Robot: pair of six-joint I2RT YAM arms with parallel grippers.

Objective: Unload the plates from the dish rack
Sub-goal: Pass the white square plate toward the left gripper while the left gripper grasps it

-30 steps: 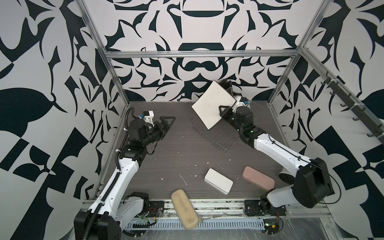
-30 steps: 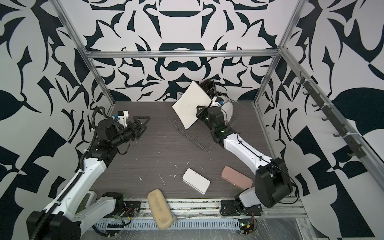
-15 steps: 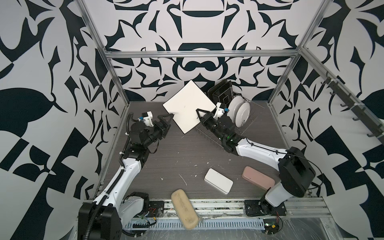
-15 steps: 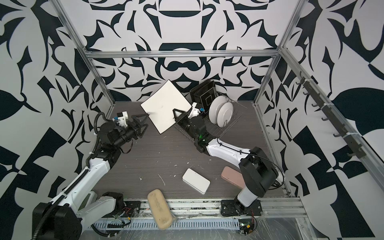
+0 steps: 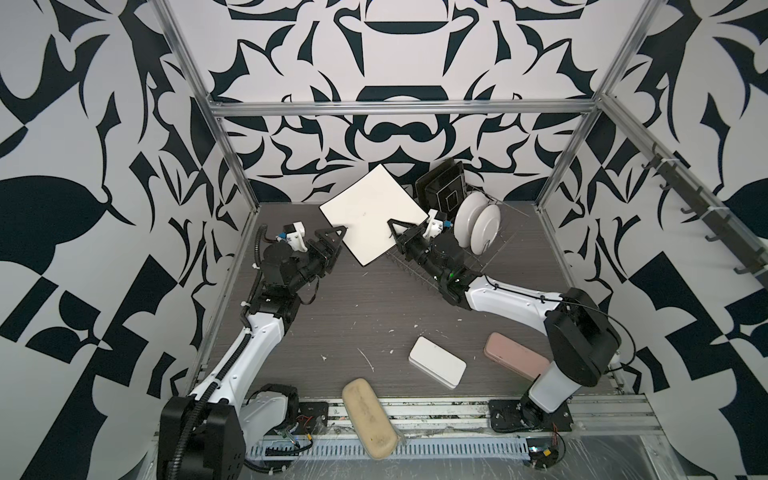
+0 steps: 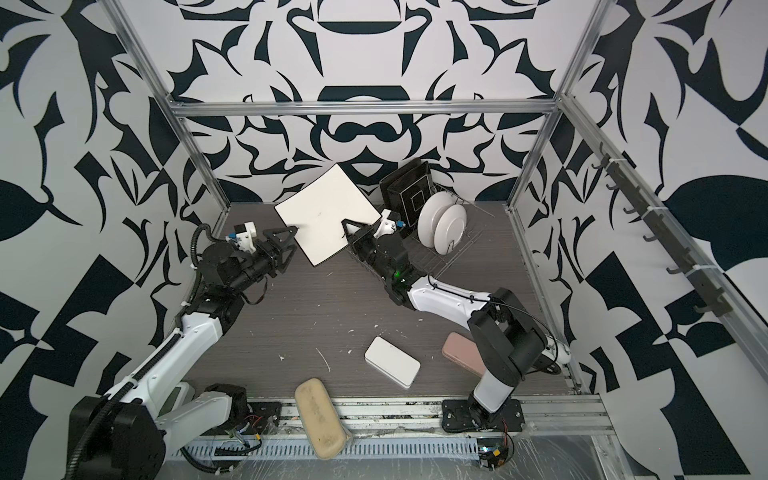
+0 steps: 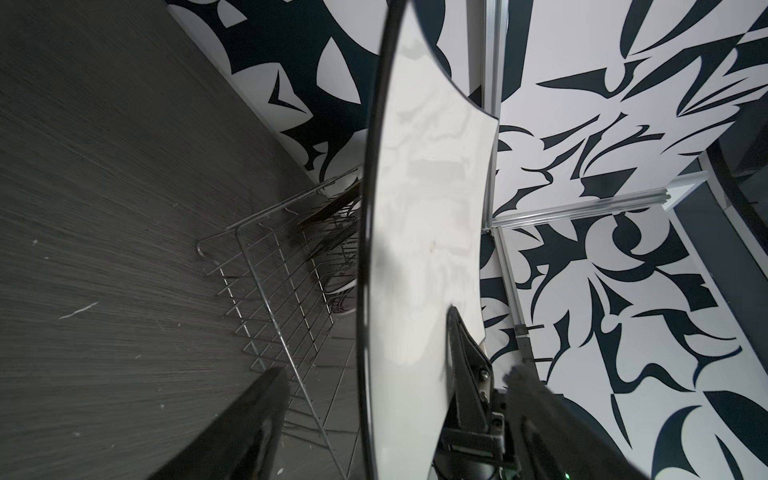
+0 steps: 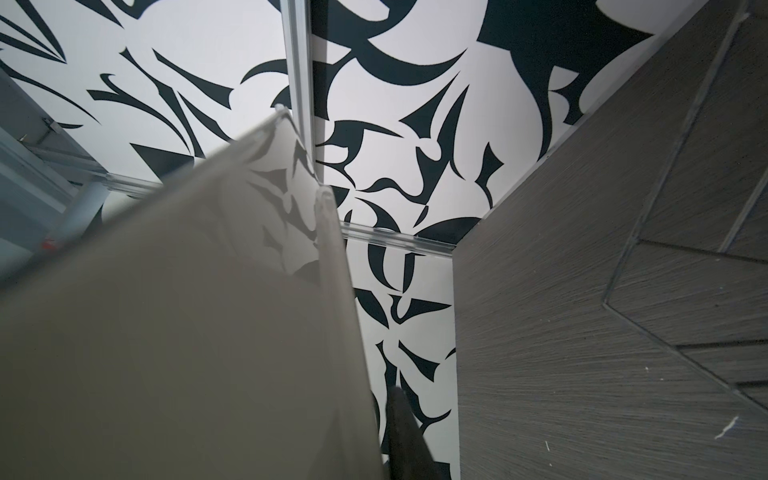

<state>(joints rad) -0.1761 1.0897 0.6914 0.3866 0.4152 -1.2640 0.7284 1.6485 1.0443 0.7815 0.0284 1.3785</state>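
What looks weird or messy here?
The tan case lies askew across the front rail, partly off the table. White flecks litter it. The white square plate is tilted in mid-air, pinched by the right gripper.

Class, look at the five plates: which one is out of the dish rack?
The white square plate, held up by the right gripper, left gripper open around its other edge. The two black plates and two round plates stand in the rack.

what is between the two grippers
The white square plate: right gripper shut on one edge, left gripper open around a neighbouring edge. Both top views show it.
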